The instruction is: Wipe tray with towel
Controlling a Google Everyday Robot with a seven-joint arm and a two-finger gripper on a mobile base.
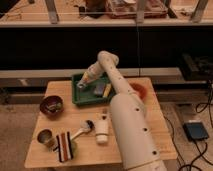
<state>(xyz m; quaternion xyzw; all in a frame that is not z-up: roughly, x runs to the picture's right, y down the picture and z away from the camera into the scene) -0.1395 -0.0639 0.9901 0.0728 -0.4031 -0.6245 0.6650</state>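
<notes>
The dark-green tray (pixel 84 97) sits at the back middle of the wooden table. My white arm reaches from the lower right up over it and bends down at the elbow. My gripper (pixel 82 85) is low over the tray's left part, near its back-left corner. Something pale shows at its tip; I cannot tell if that is the towel. A grey and yellow object (pixel 101 90) lies in the right part of the tray.
A dark brown bowl (pixel 51 106) stands left of the tray. A metal cup (pixel 45 137), a striped cloth (pixel 64 145), a brush (pixel 84 129) and a white bottle (pixel 102 132) lie at the front. A red bowl (pixel 138 90) sits right of the arm.
</notes>
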